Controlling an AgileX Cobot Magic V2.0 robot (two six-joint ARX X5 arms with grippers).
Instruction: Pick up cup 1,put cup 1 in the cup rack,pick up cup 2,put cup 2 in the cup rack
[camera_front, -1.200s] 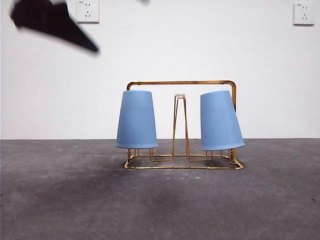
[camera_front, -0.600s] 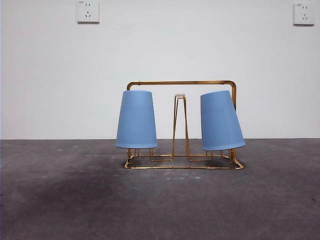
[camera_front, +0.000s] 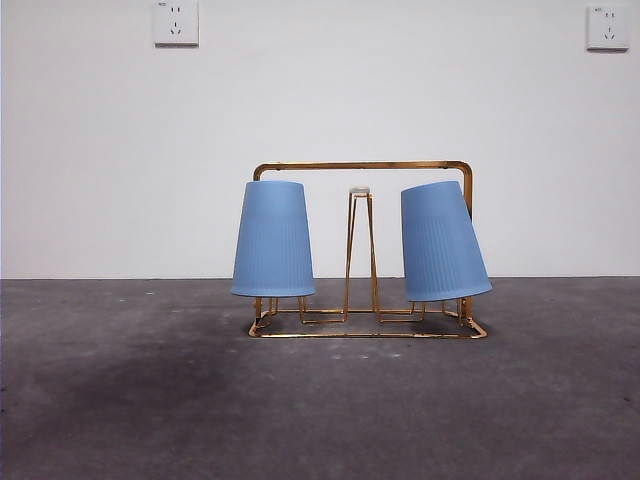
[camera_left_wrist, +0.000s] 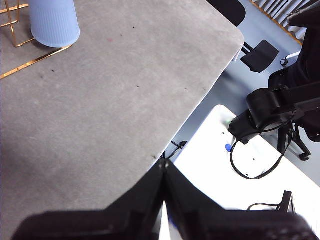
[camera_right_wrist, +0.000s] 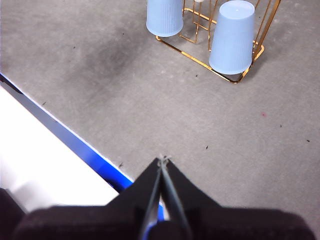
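Observation:
The gold wire cup rack (camera_front: 366, 166) stands mid-table on the grey mat. Two ribbed blue cups hang upside down on its prongs: one on the left (camera_front: 273, 240), upright, and one on the right (camera_front: 440, 243), tilted. The rack's middle prong (camera_front: 360, 250) is bare. Both cups and the rack (camera_right_wrist: 258, 42) also show in the right wrist view, one cup (camera_right_wrist: 165, 16) and the other (camera_right_wrist: 233, 37). My left gripper (camera_left_wrist: 163, 167) is shut and empty, far from the rack near the table's edge. My right gripper (camera_right_wrist: 162, 162) is shut and empty, back from the rack over the table's edge.
Two wall sockets (camera_front: 176, 22) (camera_front: 608, 27) sit on the white wall behind. In the left wrist view a cup (camera_left_wrist: 54, 22) and part of the rack (camera_left_wrist: 31, 62) show far off, with a white stand (camera_left_wrist: 240, 165) and black arm base (camera_left_wrist: 280, 107) beyond the mat's edge.
A black arm at the front view's top left one second ago has left the picture. The cups and rack have not moved.

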